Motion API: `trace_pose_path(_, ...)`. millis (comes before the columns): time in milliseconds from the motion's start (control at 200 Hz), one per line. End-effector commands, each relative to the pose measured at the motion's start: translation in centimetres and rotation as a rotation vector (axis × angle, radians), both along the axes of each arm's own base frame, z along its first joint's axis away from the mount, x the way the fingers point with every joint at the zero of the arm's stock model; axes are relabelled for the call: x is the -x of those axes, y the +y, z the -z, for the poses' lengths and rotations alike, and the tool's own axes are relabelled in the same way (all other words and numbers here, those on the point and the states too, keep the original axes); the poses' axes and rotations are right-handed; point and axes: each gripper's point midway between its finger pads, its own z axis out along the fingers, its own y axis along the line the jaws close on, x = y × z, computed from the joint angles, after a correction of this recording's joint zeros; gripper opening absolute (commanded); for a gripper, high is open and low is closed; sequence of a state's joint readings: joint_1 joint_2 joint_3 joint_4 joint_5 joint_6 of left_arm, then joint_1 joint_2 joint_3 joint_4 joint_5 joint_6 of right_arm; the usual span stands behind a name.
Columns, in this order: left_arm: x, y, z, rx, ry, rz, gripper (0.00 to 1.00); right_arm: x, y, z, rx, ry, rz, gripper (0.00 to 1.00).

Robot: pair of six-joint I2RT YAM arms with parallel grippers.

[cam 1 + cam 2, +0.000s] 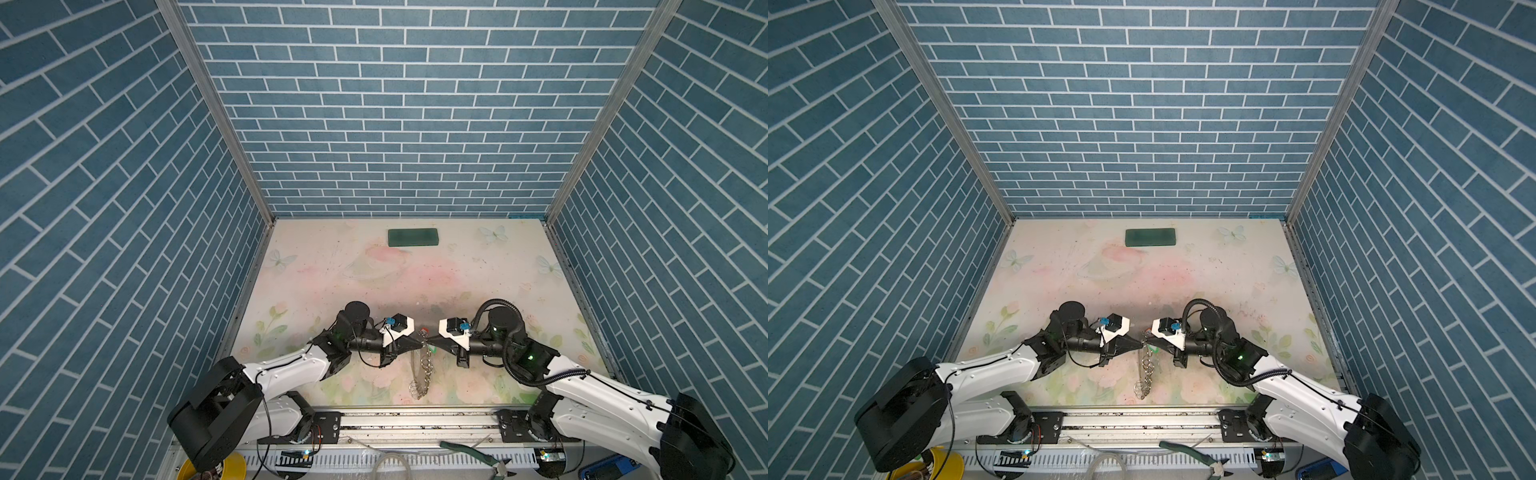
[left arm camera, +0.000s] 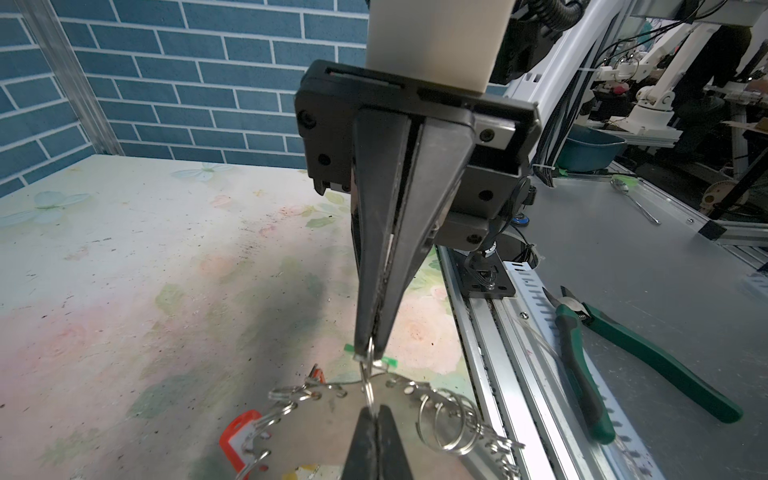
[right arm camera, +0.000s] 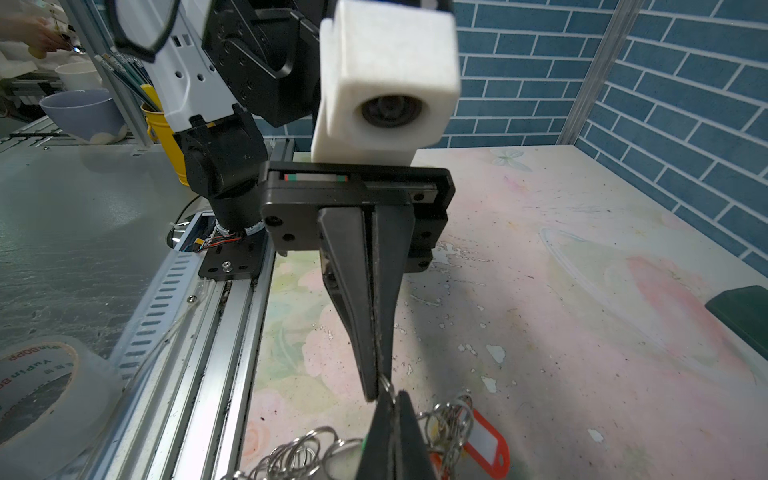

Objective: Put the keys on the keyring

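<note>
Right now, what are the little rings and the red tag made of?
The little rings look like metal wire, silvery and shiny: they catch bright glints. The red tag is probably plastic, smooth and a bit glossy, with a white, paper-like label inside.

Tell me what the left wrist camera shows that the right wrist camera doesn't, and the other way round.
Only the left wrist view: green-handled pliers and a spoon on the grey bench beside the table.
Only the right wrist view: a roll of tape, a yellow bucket and the dark green block.
Both: the left gripper and right gripper, shut, meeting tip to tip on one split ring, with the red tag and keyring beneath.
</note>
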State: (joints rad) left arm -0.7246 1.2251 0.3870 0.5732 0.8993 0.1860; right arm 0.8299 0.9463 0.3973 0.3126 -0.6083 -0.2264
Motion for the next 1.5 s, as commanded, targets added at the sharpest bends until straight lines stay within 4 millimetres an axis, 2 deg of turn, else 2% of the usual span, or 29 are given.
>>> trace_pose_path(0, 1.7, -0.6, -1.5, 0.049, -0.006, 0.11, 0.0, -1.9, 0.5, -1.0, -0.004, -0.101, 0.063, 0.0)
trace_pose_path(585, 2.0, -0.8, -1.5, 0.043, -0.008, 0.115, 0.0, -1.9, 1.7, -0.7, 0.01, -0.092, 0.05, 0.0)
trace_pose_path(950, 1.6, -0.8, -1.5, 0.038, -0.024, 0.086, 0.0, -0.8, 2.3, -0.4, 0.023, -0.075, -0.014, 0.0)
trace_pose_path(1205, 1.3, -0.6, -1.1, 0.01, -0.034, 0.065, 0.0, 1.3, 1.8, 0.4, 0.085, -0.057, -0.119, 0.0)
trace_pose_path(1495, 2.1, -0.8, -0.7, -0.014, -0.026, 0.112, 0.0, 2.0, 1.9, 0.3, 0.098, -0.055, -0.173, 0.0)
